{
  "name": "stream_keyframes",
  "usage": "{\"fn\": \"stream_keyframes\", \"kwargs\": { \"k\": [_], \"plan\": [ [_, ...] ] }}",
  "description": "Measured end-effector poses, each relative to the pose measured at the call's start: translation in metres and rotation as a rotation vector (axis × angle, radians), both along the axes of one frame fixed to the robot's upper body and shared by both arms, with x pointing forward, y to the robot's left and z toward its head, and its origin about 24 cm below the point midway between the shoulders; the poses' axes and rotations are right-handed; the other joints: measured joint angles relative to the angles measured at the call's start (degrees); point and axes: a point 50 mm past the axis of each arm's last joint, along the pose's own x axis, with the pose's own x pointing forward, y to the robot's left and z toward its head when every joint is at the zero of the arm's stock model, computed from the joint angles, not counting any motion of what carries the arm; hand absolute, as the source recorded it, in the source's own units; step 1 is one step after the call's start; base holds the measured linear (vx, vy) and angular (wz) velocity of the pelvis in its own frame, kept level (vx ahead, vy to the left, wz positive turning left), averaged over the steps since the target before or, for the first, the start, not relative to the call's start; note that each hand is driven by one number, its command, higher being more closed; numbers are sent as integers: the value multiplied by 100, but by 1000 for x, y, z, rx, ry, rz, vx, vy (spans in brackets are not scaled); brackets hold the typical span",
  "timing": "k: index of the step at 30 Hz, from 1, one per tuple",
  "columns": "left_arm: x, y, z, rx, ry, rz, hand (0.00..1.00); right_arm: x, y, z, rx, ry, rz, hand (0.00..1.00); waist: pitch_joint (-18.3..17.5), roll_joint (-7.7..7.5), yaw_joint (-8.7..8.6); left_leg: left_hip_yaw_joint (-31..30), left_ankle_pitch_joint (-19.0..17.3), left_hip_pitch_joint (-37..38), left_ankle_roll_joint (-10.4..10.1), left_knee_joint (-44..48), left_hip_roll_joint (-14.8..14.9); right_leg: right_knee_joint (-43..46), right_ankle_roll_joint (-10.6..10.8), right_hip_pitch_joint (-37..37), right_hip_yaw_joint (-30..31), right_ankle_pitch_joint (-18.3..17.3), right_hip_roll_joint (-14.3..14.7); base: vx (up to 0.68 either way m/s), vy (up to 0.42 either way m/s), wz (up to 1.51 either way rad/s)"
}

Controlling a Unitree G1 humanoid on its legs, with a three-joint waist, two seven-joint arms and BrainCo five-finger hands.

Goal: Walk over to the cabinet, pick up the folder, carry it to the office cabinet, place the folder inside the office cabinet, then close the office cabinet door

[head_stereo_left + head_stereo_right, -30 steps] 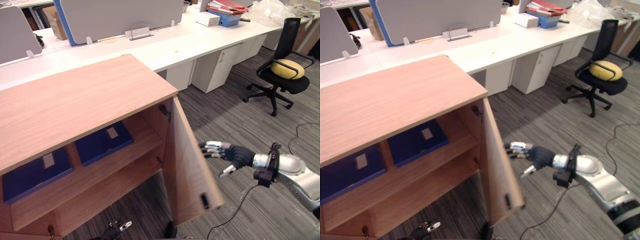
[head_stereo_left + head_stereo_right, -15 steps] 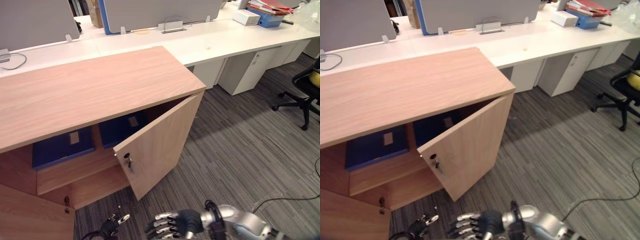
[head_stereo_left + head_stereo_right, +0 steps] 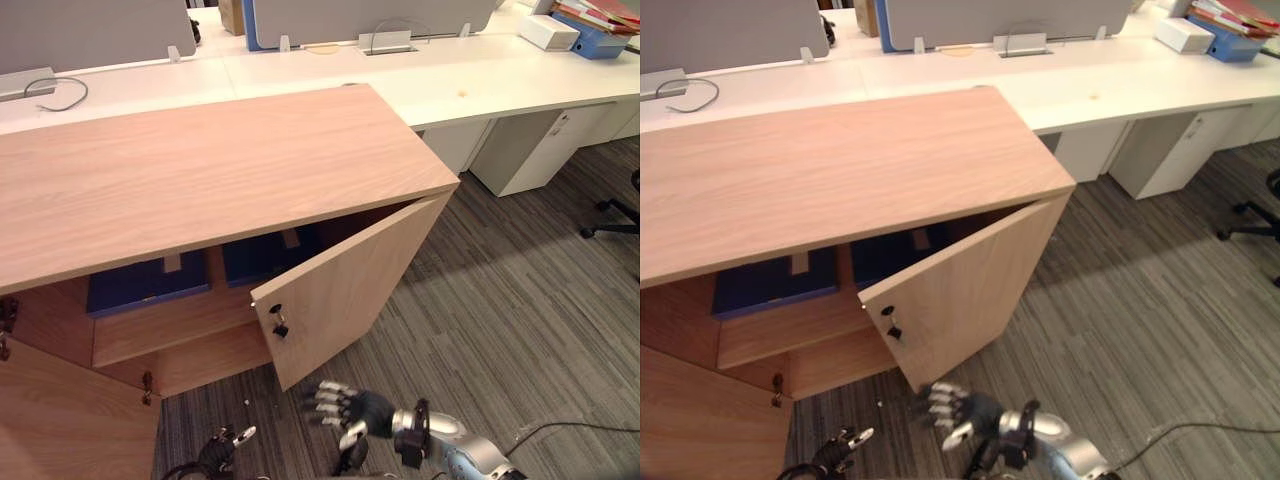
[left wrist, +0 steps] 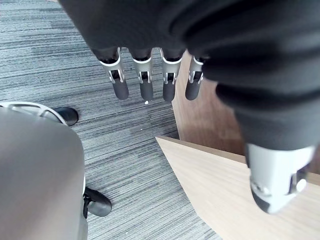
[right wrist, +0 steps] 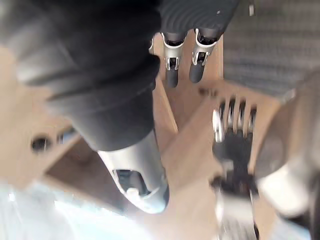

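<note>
The wooden office cabinet stands in front of me. Its right door hangs about half shut, with a key in the lock. Two blue folders lie flat on the upper shelf inside. My right hand hovers low over the carpet just in front of that door's lower edge, open, empty and apart from the wood. My left hand is near the floor below the cabinet, its fingers straight and holding nothing. The left door stands open at the lower left.
White desks with grey partition screens run behind the cabinet. A white drawer unit stands under the desk at the right, and a black chair base sits at the right edge. Grey carpet spreads to the right.
The camera has shifted. The right door has swung from wide open to about half shut. My right hand has dropped from behind the door's outer face to low in front of it.
</note>
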Motion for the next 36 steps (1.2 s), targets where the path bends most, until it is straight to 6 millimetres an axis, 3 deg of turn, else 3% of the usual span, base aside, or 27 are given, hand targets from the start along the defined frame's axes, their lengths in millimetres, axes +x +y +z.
{"fn": "stream_keyframes", "kwargs": {
  "k": [2, 3, 4, 5, 9, 10, 11, 12, 13, 16, 19, 24, 26, 27, 28, 29, 30, 32, 33, 34, 35, 36],
  "plan": [
    [2, 0, 1, -11, -13, 27, 0, 0, -19, -23, -184, 46, -99, 0, 155, -7, -7, -91, -162, 4, 86, 216, -54, 1117, 38, -299, 19, -376, -426, -1, 147, 32],
    [4, 1, 2, -14, -21, 46, 0, -7, -33, -40, -327, 110, -148, 0, 314, 27, 0, -212, -287, -11, 130, 442, -68, 1946, 7, -543, 317, -431, -699, -38, 147, 44],
    [4, 1, 2, -11, -23, 42, 0, -12, -37, -46, -370, 140, -165, 0, 363, 30, -10, -301, -316, -1, 135, 506, -79, 2195, 8, -596, 504, -431, -764, -66, 125, 74],
    [2, 3, 2, 2, -15, 29, 0, -27, -43, -58, -436, 206, -189, 0, 393, 26, -50, -551, -331, -4, 137, 565, -100, 2406, 16, -604, 884, -435, -785, -46, 68, 89],
    [-1, 5, 3, 37, -7, 5, 0, -39, -60, -67, -532, 254, -357, 0, 380, 28, -128, -1444, -277, -287, 182, 689, -162, 2514, 57, -572, 1989, -463, -659, -27, -21, 113],
    [3, 4, 4, 50, -14, -17, 0, -42, -65, -69, -522, 288, -448, 0, 384, 58, -207, -1901, -214, -401, 202, 686, -193, 2632, 113, -616, 2555, -545, -539, 17, -126, 186],
    [5, 5, 4, 60, -15, -26, 0, -50, -65, -73, -512, 336, -518, 0, 321, 10, -298, -2338, -144, -519, 172, 692, -239, 2503, 291, -472, 3265, -708, -378, 43, -148, 191],
    [5, 5, 4, 64, -14, -27, 0, -54, -65, -75, -510, 359, -536, 0, 286, -20, -315, -2519, -106, -591, 137, 698, -269, 2349, 431, -325, 3502, -800, -330, 73, -192, 188],
    [5, 6, 4, 74, -13, -30, 0, -66, -64, -80, -510, 420, -575, 0, 170, -88, -298, -2890, -34, -775, 32, 692, -320, 1857, 803, 28, 3695, -1066, -335, 61, -164, 125],
    [8, 7, 5, 82, -21, -24, 0, -74, -61, -84, -477, 486, -670, 0, 90, -91, -295, -3199, 146, -1089, -196, 598, -250, 1167, 891, 283, 3432, -1331, -302, 43, -222, 77],
    [15, 0, 6, 55, -42, -7, 0, -86, -59, -88, -455, 547, -731, 0, 94, -77, -343, -3382, 269, -1130, -399, 594, 72, 681, 860, 720, 3048, -1363, 6, -40, -251, 50],
    [26, -21, 8, -31, -98, 18, 0, -93, -62, -90, -467, 569, -764, 0, 95, -64, -415, -3540, 585, -1331, -561, 605, 376, 660, 582, 939, 2492, -1480, 292, -111, -167, 58],
    [31, -26, 10, -56, -118, 14, 0, -93, -64, -89, -459, 574, -790, 0, 103, -67, -469, -3199, 797, -1510, -421, 594, 408, 668, 522, 940, 2183, -1496, 240, -142, -54, 90],
    [38, -30, 13, -72, -146, -7, 0, -95, -65, -90, -447, 584, -826, 0, 174, -67, -530, -2190, 709, -1657, 50, 818, 590, 677, 455, 968, 1852, -1489, 169, -155, -15, 101],
    [43, -31, 16, -78, -167, -9, 0, -95, -67, -89, -443, 584, -846, 0, 265, -43, -499, -1468, 570, -1781, 355, 1173, 879, 700, 441, 994, 1708, -1491, 143, -169, -6, 95],
    [44, -32, 17, -82, -175, -11, 0, -96, -70, -89, -442, 589, -866, 0, 292, -33, -504, -964, 475, -1852, 517, 1435, 1088, 718, 423, 1003, 1612, -1502, 101, -176, 57, 76],
    [45, -37, 17, -92, -179, -33, 0, -106, -78, -90, -444, 619, -931, 0, 296, 10, -530, 128, 342, -1903, 724, 2105, 1452, 741, 429, 1044, 1373, -1512, -47, -122, 88, 75],
    [41, -46, 17, -117, -178, -53, 0, -118, -86, -90, -450, 649, -988, 0, 234, 141, -557, 809, 241, -1874, 889, 2623, 1652, 773, 467, 1029, 1221, -1545, -146, -48, 176, 69],
    [37, -54, 16, -146, -173, -69, 0, -125, -94, -89, -433, 671, -1066, 0, 204, 361, -628, 1349, 19, -1873, 837, 2700, 1702, 953, 599, 995, 1083, -1642, -183, 3, 221, 84],
    [38, -57, 17, -174, -182, -67, 0, -128, -91, -91, -370, 702, -1149, 0, 256, 384, -624, 1228, 113, -1978, 665, 2473, 1422, 1097, 570, 832, 1144, -1741, -294, -19, 173, 141],
    [42, -58, 18, -193, -188, -62, 0, -132, -88, -92, -337, 724, -1196, 0, 240, 272, -764, 1084, 373, -1969, 704, 1733, 891, 817, 479, 819, 1288, -1703, -344, -59, 113, 139],
    [42, -58, 17, -206, -188, -50, 0, -136, -84, -93, -314, 745, -1223, 0, 221, 233, -852, 1269, 466, -1882, 829, 1523, 713, 589, 397, 845, 1283, -1556, -443, -62, 65, 147]
  ]
}}
